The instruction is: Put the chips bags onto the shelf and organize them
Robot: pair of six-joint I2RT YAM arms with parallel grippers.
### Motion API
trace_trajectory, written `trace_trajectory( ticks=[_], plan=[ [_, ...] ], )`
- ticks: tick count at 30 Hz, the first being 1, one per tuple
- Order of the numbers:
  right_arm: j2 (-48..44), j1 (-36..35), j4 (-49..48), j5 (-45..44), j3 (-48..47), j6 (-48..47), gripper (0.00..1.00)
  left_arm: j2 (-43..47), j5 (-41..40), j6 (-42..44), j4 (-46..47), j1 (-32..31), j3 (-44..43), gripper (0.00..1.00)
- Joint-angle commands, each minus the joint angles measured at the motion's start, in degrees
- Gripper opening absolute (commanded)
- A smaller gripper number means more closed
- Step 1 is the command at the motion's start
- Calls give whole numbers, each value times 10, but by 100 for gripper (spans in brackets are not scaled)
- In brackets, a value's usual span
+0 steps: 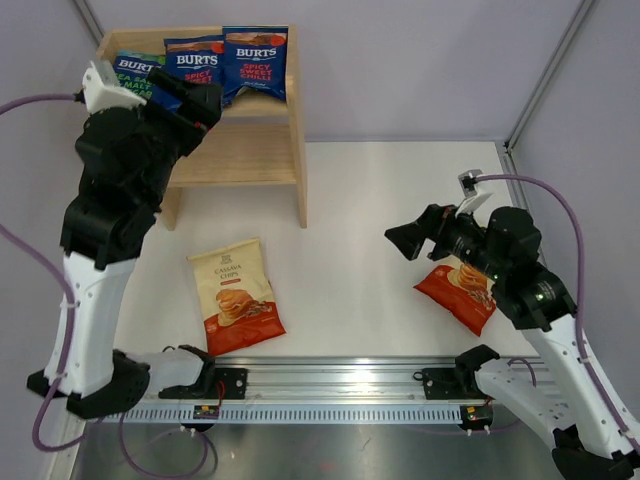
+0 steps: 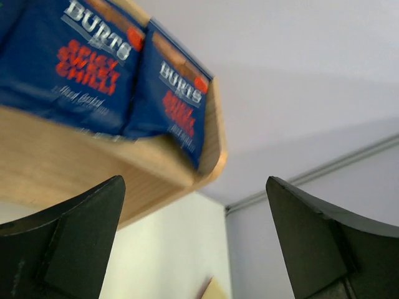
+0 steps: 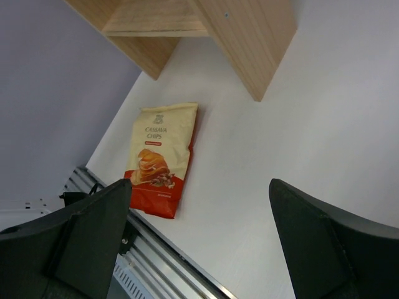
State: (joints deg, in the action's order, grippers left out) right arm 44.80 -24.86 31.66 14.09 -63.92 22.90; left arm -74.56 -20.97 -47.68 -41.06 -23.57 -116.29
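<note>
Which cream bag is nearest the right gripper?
The right-hand cream bag, partly hidden under the arm behind the right gripper; the other cream bag lies uncovered near the shelf.

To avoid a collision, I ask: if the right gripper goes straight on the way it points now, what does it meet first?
Probably the shelf; the right gripper, open, aims nearly level that way. Depth is unclear.
</note>
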Motion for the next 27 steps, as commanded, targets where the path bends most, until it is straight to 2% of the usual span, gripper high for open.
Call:
trace_trajectory(
  ticks=[1, 2, 3, 5, 6, 8, 9, 10, 12, 13, 16, 17, 21, 27],
  plan=[
    [4, -4, -169, 125, 88, 75, 99, 119, 45, 109, 5, -1, 113, 99],
    [12, -3, -246, 150, 133, 94, 99, 152, 44, 117, 4, -1, 200, 99],
    [23, -3, -279, 175, 149, 137, 99, 222, 43, 128, 5, -1, 241, 99],
    [79, -4, -356, 227, 186, 173, 99, 284, 30, 138, -5, -1, 348, 99],
    [102, -5, -387, 238, 202, 217, 100, 352, 22, 141, -10, -1, 387, 99],
    [163, -32, -476, 221, 255, 275, 98, 416, 15, 139, -16, -1, 445, 99],
    [183, -47, -498, 202, 269, 283, 97, 443, 19, 145, -17, -1, 501, 99],
    [224, -68, -508, 152, 279, 290, 95, 489, 22, 152, -23, -1, 520, 99],
    [269, -128, -555, 114, 299, 305, 93, 521, 7, 157, -47, -1, 557, 99],
    [323, -143, -580, 100, 303, 314, 92, 551, -7, 159, -65, -1, 571, 99],
    [443, -191, -679, 123, 296, 328, 91, 600, -12, 181, -74, -1, 610, 99],
    [471, -201, -715, 127, 288, 339, 90, 610, -18, 184, -75, -1, 616, 99],
    [571, -272, -752, 118, 261, 359, 89, 636, -64, 196, -88, -1, 636, 99],
    [694, -316, -795, 104, 209, 399, 85, 635, -50, 189, -82, -1, 655, 99]
  ],
)
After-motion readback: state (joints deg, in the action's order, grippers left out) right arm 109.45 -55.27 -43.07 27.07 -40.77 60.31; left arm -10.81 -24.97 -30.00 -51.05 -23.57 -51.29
